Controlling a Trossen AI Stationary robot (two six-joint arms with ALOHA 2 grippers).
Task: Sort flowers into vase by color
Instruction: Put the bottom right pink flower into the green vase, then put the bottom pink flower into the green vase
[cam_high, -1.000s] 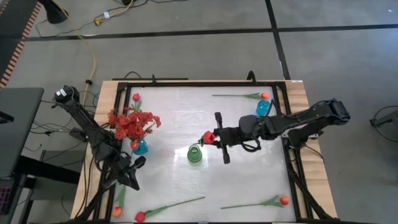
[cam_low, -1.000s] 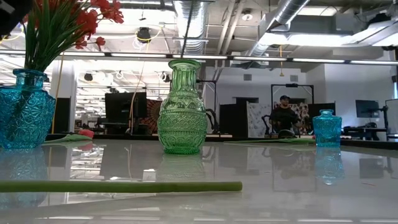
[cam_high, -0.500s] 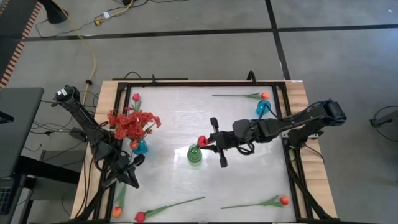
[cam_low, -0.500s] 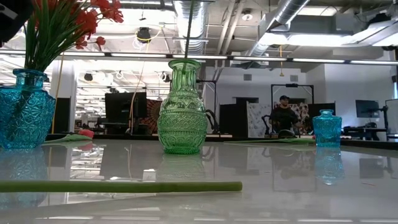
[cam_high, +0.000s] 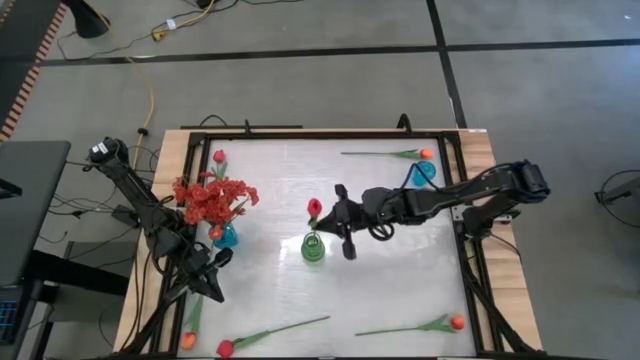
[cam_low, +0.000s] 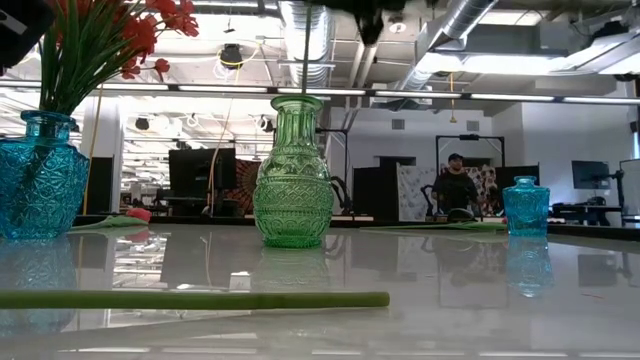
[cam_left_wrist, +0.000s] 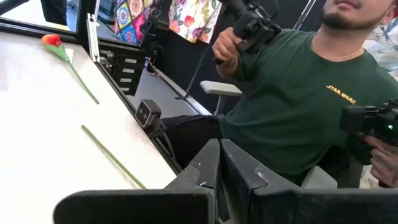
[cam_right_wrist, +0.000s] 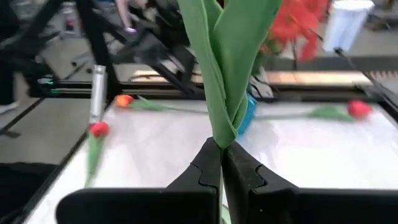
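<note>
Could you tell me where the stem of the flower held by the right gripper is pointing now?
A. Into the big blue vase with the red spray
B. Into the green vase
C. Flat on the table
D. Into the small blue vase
B: the right gripper is shut on the red tulip, whose stem runs straight down into the green vase.

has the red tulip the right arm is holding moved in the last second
Yes. In the high view the red tulip has shifted left, from right of the green vase to above its mouth.
</note>
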